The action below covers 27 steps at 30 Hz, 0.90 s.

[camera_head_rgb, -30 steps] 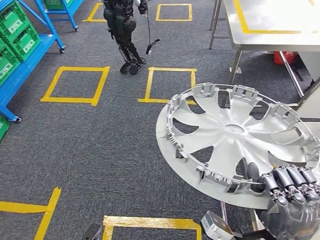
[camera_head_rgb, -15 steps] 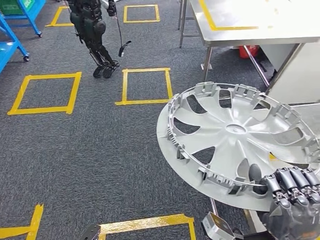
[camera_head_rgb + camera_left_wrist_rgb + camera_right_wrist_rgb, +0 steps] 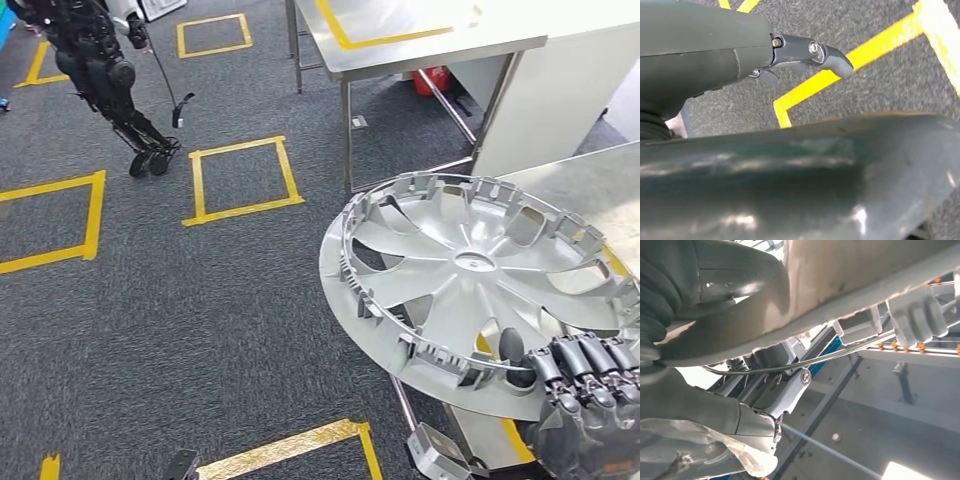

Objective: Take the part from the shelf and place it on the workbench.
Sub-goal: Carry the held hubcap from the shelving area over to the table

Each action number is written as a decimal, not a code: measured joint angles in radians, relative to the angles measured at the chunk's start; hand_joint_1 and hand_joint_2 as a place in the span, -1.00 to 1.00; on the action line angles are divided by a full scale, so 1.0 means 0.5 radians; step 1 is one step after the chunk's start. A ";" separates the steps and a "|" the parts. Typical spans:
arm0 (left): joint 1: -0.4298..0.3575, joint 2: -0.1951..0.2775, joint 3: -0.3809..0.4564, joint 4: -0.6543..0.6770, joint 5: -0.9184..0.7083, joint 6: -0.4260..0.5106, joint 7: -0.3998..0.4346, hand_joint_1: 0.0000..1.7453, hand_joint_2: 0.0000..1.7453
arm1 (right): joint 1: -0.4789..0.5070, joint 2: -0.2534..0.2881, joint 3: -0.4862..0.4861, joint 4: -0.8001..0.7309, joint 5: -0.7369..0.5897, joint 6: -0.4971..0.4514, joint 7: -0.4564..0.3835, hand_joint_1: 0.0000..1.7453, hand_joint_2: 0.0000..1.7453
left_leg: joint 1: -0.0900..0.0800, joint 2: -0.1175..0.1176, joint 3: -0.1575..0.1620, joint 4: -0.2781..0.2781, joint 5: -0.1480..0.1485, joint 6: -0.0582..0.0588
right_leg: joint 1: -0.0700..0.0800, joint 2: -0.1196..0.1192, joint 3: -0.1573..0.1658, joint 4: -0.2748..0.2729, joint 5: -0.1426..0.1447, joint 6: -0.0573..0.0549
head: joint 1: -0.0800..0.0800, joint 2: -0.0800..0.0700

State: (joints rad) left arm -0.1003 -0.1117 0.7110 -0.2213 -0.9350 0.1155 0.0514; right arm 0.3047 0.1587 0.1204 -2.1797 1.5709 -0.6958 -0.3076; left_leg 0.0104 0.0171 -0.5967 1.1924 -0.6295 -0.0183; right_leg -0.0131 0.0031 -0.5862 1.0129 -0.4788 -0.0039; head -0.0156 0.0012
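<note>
The part is a large silver hubcap (image 3: pixel 468 270), inner side up and tilted a little, carried in front of me at the right of the head view. My right hand (image 3: pixel 585 395) grips its near rim from below, dark fingers curled over the edge. Up close, the right wrist view has the hubcap's rim and clips (image 3: pixel 866 270) above the hand's fingers (image 3: pixel 662 285). The steel workbench (image 3: pixel 423 30) stands ahead, and a second steel surface (image 3: pixel 589 190) lies just behind the hubcap. My left hand (image 3: pixel 806 52) hangs over the carpet with a finger stretched out, holding nothing.
Another black humanoid robot (image 3: pixel 106 70) stands at the far left on the grey carpet. Yellow tape squares (image 3: pixel 238 180) mark the floor between us. The workbench's legs (image 3: pixel 347 130) and a white panel (image 3: pixel 543 100) stand ahead on the right.
The whole picture has slid left: my view has turned to the right, bringing the workbench closer and the blue shelf out of sight. The hubcap stays in my right hand.
</note>
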 joint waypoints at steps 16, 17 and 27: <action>0.038 0.012 0.124 0.000 0.068 0.022 -0.007 -1.00 -1.00 | 0.021 0.000 -0.006 0.005 0.000 0.000 0.003 1.00 1.00 | -0.002 -0.020 0.118 -0.396 0.270 0.095 | -0.002 0.016 -0.270 0.460 -0.203 0.096 | 0.028 0.000; 0.040 0.012 0.124 0.000 0.065 0.020 -0.009 -1.00 -1.00 | 0.023 0.000 -0.007 0.006 0.000 0.000 0.004 1.00 1.00 | -0.003 0.008 0.119 -0.395 0.269 0.095 | -0.005 0.008 -0.307 0.541 -0.222 0.101 | 0.028 0.000; 0.019 0.004 0.125 0.000 0.038 0.006 -0.037 -1.00 -1.00 | 0.028 0.000 -0.011 0.005 0.000 0.000 0.007 1.00 1.00 | -0.013 0.154 0.144 -0.367 0.215 0.017 | 0.010 -0.067 -0.004 0.001 -0.003 0.030 | 0.026 0.000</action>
State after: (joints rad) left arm -0.0909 -0.1097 0.7733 -0.2213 -0.9158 0.1187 0.0330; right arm 0.3186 0.1587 0.1147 -2.1773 1.5709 -0.6958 -0.3039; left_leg 0.0038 0.0941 -0.5244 1.0089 -0.5221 -0.0100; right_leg -0.0079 -0.0306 -0.5882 1.0134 -0.4802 0.0111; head -0.0024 0.0014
